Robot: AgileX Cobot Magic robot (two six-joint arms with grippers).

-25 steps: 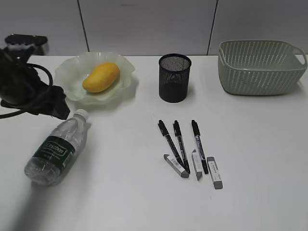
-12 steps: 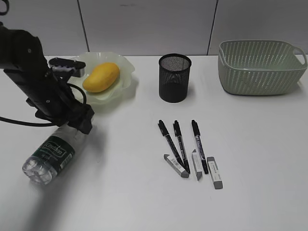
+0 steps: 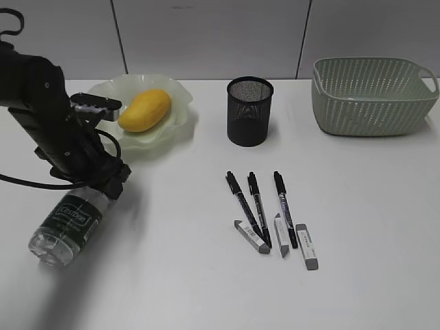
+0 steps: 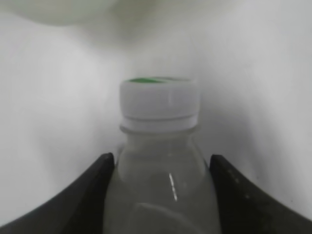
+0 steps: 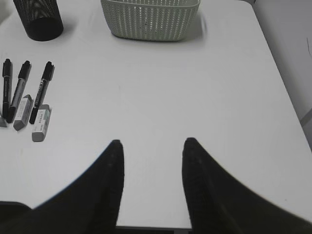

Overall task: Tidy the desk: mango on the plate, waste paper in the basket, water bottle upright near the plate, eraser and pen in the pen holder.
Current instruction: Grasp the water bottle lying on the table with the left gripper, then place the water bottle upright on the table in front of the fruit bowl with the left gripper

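The water bottle [image 3: 65, 223] lies on its side on the desk [image 3: 385, 227] at the front left, cap towards the plate. My left gripper [image 3: 106, 180] is shut on its shoulder just below the white cap; in the left wrist view the bottle [image 4: 158, 105] fills the gap between the jaws [image 4: 161, 158]. The mango [image 3: 144, 110] lies on the plate [image 3: 103, 103]. Three black pens [image 3: 254, 203] and three grey erasers [image 3: 278, 237] lie in front of the pen holder [image 3: 249, 110]. The basket [image 3: 371, 96] stands at the back right. No waste paper shows. My right gripper [image 5: 152, 146] is open and empty.
In the right wrist view the basket [image 5: 151, 19] and pen holder [image 5: 39, 17] are far ahead, and the pens [image 5: 19, 87] and erasers [image 5: 41, 122] are to the left. The desk's right edge [image 5: 287, 112] is close by. A wall stands behind the desk.
My left arm came down over the bottle's neck and closed round it. The bottle shifted slightly to the left and towards the front. The other things have not moved.
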